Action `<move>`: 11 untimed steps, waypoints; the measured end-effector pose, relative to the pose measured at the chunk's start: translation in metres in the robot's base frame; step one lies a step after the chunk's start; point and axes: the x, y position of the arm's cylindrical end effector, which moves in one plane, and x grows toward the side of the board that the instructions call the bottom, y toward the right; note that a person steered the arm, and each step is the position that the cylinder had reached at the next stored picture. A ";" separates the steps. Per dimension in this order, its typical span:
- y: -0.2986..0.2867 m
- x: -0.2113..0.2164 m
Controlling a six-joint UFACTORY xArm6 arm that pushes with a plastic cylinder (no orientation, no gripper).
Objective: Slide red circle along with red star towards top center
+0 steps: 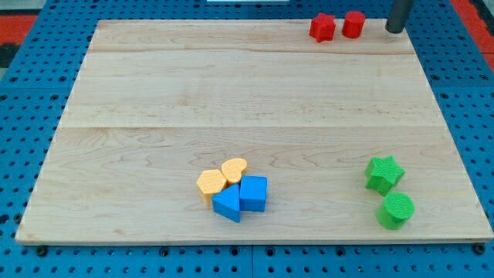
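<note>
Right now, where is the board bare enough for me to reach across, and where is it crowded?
Bare: the whole middle band and the view's left, from the red star down to the yellow and blue cluster. Crowded: the top right, where my tip stands just right of the red circle, and the bottom right by the green star and green circle.

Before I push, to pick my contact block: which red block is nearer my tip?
The red circle: it sits between the red star and my tip, which stands to its right.
</note>
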 end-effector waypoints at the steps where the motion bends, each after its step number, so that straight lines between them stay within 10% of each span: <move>1: 0.000 0.000; 8: -0.112 -0.028; 11: -0.314 0.026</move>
